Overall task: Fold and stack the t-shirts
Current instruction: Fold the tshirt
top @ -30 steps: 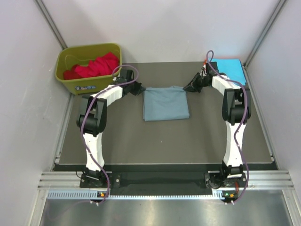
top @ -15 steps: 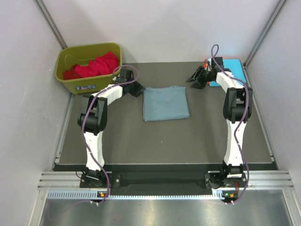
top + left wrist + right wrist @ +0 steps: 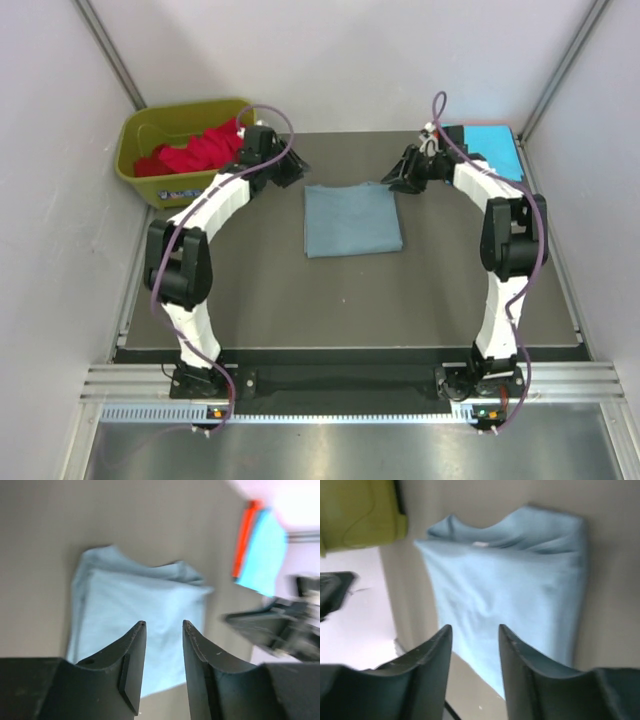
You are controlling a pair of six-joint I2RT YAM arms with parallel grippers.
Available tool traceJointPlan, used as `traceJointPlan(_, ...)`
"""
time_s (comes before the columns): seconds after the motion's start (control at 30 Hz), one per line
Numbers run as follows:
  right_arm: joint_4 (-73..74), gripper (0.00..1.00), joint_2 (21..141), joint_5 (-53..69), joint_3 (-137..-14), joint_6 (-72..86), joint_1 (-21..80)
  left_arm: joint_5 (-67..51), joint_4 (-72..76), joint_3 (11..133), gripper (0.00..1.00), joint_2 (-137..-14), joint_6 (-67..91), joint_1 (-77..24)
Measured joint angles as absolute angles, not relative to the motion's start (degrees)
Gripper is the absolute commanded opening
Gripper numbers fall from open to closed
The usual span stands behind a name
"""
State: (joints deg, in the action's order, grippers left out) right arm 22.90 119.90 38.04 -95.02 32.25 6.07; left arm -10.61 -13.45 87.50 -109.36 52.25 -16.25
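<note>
A folded dusty grey-blue t-shirt lies flat on the dark mat, its neck label toward the far edge. My left gripper is open and empty, hovering just off the shirt's far-left corner. My right gripper is open and empty by its far-right corner. The shirt fills the left wrist view beyond my left gripper, and the right wrist view beyond my right gripper. A folded cyan t-shirt lies on an orange one at the far right. Red t-shirts fill the bin.
The olive-green plastic bin stands at the far left corner, also in the right wrist view. The dark mat lies in front of the shirt. White walls close in both sides and the back.
My right gripper has risen near the shirt's far-right corner. My left arm has risen and shifted toward the bin. The grey-blue shirt has not moved.
</note>
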Motion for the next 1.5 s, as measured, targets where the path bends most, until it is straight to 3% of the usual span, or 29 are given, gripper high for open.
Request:
traceJointPlan(0.23,10.74,0.35,120.62,43.24,-88.05,39.81,12.25,-12.43,-7.2,84.25,0.37,-99.48,49.43,-16.25)
traceJointPlan(0.5,-4.12,0.28,126.93,46.26,-88.31,48.75,14.15,-17.67,-5.56,78.87,0.35,-99.11,47.68,-17.06)
traceJointPlan(1.0,-8.6,0.27,152.77,47.07,-118.13,56.99,13.32,-24.53,-4.43,71.88,0.34,-96.27,43.48,-20.84)
traceJointPlan(1.27,-1.15,0.34,150.69,45.28,-118.52,55.27,10.35,-22.13,0.4,77.08,0.31,-107.46,43.53,-22.15)
traceJointPlan(1.5,6.61,0.36,136.14,44.23,-111.42,49.36,6.07,-15.31,2.13,81.76,0.3,-119.37,43.66,-22.46)
